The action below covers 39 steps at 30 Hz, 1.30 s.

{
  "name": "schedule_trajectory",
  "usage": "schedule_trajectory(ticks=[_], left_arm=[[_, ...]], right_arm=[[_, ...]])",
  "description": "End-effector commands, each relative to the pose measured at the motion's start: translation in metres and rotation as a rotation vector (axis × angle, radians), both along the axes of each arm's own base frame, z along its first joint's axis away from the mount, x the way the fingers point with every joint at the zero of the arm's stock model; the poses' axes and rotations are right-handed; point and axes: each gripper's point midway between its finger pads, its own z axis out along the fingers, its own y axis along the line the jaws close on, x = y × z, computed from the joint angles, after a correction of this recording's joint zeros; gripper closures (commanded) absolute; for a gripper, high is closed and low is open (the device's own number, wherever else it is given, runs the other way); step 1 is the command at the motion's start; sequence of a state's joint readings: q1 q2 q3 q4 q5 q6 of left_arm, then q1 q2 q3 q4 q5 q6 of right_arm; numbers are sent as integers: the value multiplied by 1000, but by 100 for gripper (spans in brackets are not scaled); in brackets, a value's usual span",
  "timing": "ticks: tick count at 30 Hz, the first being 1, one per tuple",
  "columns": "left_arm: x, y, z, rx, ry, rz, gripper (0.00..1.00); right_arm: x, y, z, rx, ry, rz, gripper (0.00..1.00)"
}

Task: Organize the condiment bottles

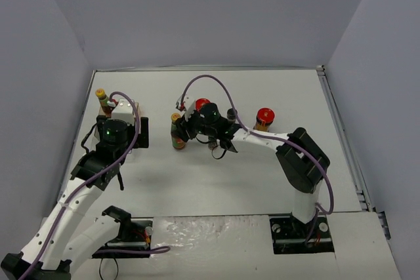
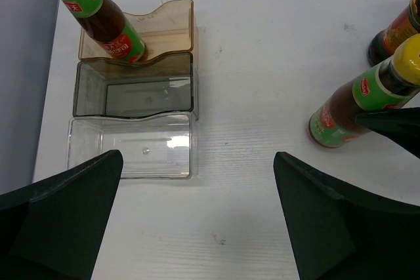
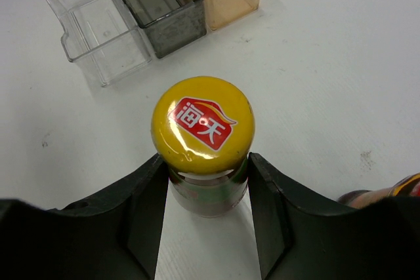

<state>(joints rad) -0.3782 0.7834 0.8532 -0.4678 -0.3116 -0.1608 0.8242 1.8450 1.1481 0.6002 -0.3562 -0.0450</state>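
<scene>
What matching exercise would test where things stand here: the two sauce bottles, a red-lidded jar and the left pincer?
Column A
1. left sauce bottle
2. middle sauce bottle
3. red-lidded jar
4. left pincer

Column B
a. open, over the rack
b. gripped at the neck by the right pincer
c. in the amber end compartment of the rack
d. standing free on the table, untouched

Pairs: 1-c, 2-b, 3-d, 4-a
</scene>
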Motion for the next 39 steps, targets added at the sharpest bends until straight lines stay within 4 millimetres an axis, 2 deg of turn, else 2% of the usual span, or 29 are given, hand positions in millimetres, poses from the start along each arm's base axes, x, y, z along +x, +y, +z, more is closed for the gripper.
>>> schedule_trajectory(ticks=[1, 8, 13, 17, 22, 26, 27, 30, 31, 34, 38, 39], left_arm=[[11, -9, 21, -49, -75, -21, 3], [12, -20, 21, -72, -77, -79, 3], [12, -26, 21, -85, -82, -109, 3], [13, -31, 19, -93, -75, -137, 3], [13, -45, 19, -128, -76, -203, 3], [12, -59, 22, -162, -79, -272, 3], [12, -60, 23, -166, -83, -279, 3], [9, -70, 26, -195, -90, -330, 3], [8, -74, 27, -210, -94, -350, 3], [6, -87, 30, -274, -99, -392, 3], [10, -100, 27, -328, -62, -405, 3], [12, -103, 28, -340, -61, -406, 3]], right_arm=[[5, 20, 101, 255, -220, 16, 100], [-6, 16, 66, 179, -184, 29, 100], [-15, 11, 45, 142, -155, 31, 93], [-22, 7, 41, 143, -133, 37, 60], [-29, -5, 55, 134, -141, 24, 32], [-37, -13, 75, 130, -158, 33, 3], [-39, -15, 80, 130, -166, 33, 0], [-44, -23, 86, 114, -164, 35, 0], [-47, -27, 93, 122, -170, 30, 0], [-56, -46, 94, 107, -157, -2, 0], [-72, -83, 117, 108, -174, -73, 0], [-77, -95, 129, 120, -187, -92, 0]])
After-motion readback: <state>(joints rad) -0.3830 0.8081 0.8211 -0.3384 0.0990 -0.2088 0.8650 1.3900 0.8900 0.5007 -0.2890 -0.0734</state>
